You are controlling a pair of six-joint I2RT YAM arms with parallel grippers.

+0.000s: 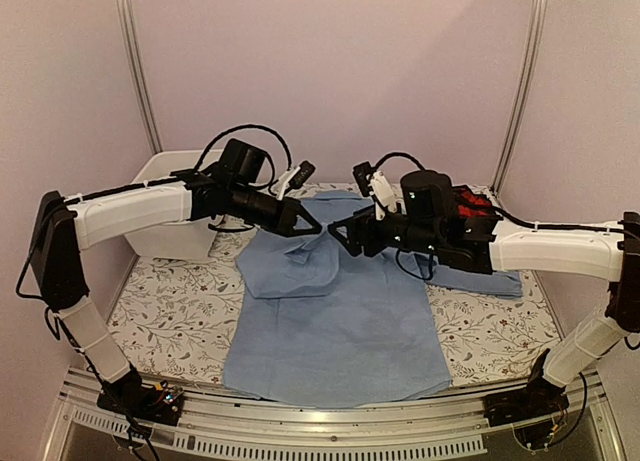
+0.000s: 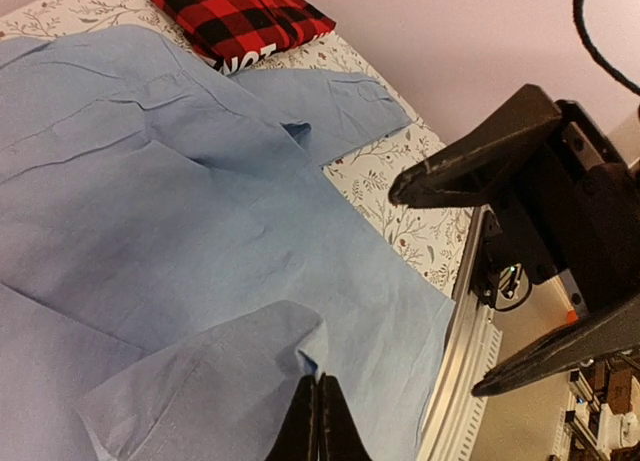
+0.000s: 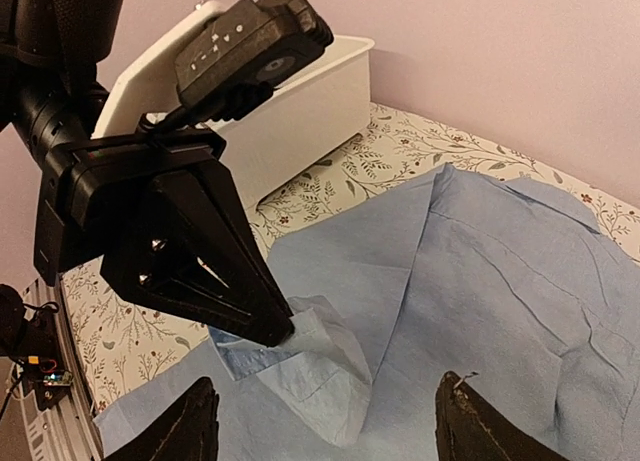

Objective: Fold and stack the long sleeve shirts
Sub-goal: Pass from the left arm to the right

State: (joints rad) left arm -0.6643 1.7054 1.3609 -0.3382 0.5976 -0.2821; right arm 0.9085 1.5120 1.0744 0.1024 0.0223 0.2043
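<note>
The light blue shirt (image 1: 340,321) lies spread on the table, its hem at the near edge. My left gripper (image 1: 312,228) is shut on a sleeve cuff of it, lifted and folded over the shirt's upper left. The pinch shows in the left wrist view (image 2: 318,386) and in the right wrist view (image 3: 283,328). My right gripper (image 1: 340,237) is open and empty, facing the left one well above the table. The red-and-black plaid shirt (image 1: 470,203) lies folded at the back right, its white label showing (image 2: 240,16).
A white bin (image 1: 170,186) stands at the back left, also in the right wrist view (image 3: 300,111). The floral table cover (image 1: 170,311) shows on both sides of the shirt. A metal rail (image 1: 330,426) runs along the near edge.
</note>
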